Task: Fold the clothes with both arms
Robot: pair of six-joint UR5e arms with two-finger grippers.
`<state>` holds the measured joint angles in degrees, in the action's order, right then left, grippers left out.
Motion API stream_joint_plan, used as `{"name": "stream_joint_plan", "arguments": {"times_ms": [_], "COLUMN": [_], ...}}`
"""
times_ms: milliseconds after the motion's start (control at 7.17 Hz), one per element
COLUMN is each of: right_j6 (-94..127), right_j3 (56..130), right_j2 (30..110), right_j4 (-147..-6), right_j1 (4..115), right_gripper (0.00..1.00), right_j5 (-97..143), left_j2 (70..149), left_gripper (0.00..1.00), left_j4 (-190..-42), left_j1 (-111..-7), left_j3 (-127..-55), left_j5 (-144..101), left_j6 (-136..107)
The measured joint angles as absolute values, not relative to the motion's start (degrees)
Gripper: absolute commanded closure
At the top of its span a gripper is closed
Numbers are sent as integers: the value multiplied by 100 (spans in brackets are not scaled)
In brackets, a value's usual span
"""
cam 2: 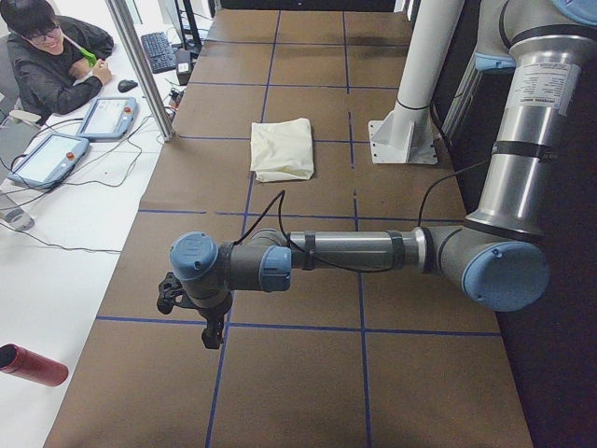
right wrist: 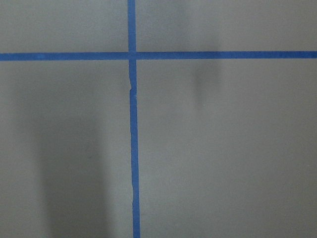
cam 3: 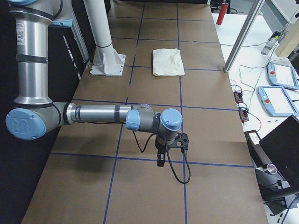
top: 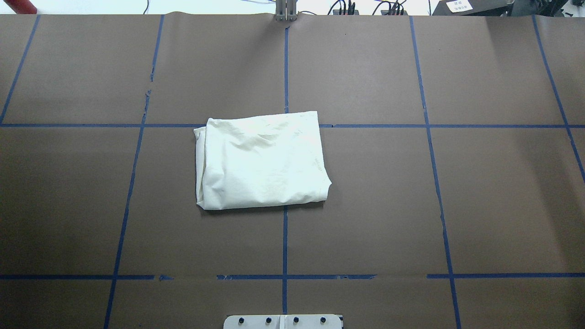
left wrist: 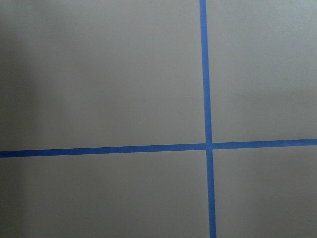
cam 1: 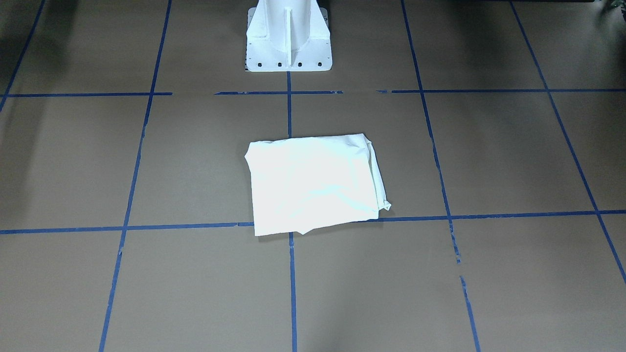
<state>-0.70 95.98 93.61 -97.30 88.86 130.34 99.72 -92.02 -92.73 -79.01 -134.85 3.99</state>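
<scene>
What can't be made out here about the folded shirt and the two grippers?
1. Shirt: any print, sleeves and collar are hidden inside the folds in every view; only plain cloth shows.
2. Left gripper: open or shut unclear; it shows only small, in the exterior left view.
3. Right gripper: open, but it shows small, only in the exterior right view.
4. Wrist views: only table, no fingers.
</scene>
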Motion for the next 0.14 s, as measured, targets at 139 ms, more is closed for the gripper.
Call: {"name": "stream_joint_plan", "arguments": {"times_ms": [139], "right_j6": [-70], "right_j3": [9598], "right_j2": [9361], "right_j4": [-9730], "right_j1": [8886], "right_gripper": [0], "right_j5": [13034], "left_j2": [9973], "left_gripper": [0], "left_j4": [-9202], "left_j1": [-9273], "left_j3": [-7901], "left_j5": [-13487], "left_j6": [399]}}
